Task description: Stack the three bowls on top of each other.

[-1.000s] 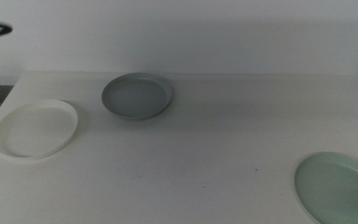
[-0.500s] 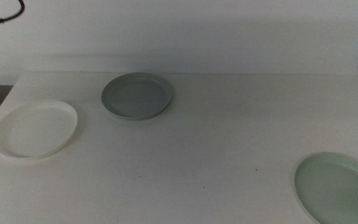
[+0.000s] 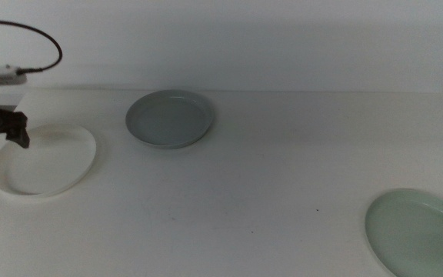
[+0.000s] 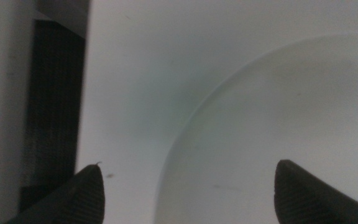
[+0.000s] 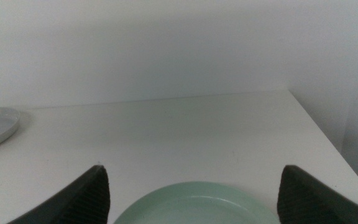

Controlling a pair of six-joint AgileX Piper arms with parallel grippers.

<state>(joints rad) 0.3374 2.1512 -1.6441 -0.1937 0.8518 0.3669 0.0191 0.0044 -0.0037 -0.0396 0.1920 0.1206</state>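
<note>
Item: our left tool (image 3: 10, 129), spread, poised over white bowl (image 3: 44, 160) rim to pinch it; right tool (image 5: 191, 193), spread, waits by mint bowl (image 5: 191, 202).

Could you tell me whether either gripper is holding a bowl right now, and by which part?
Nothing is held. The left gripper hangs open over the white bowl's rim; the right gripper waits open near the mint green bowl.

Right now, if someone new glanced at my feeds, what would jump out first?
Three bowls lie far apart on the table, none stacked: the white bowl at the left, the grey-blue bowl toward the back, and the mint green bowl at the front right corner. The left gripper hangs open over the white bowl's far left rim. The right gripper waits, open, near the mint green bowl.
</note>
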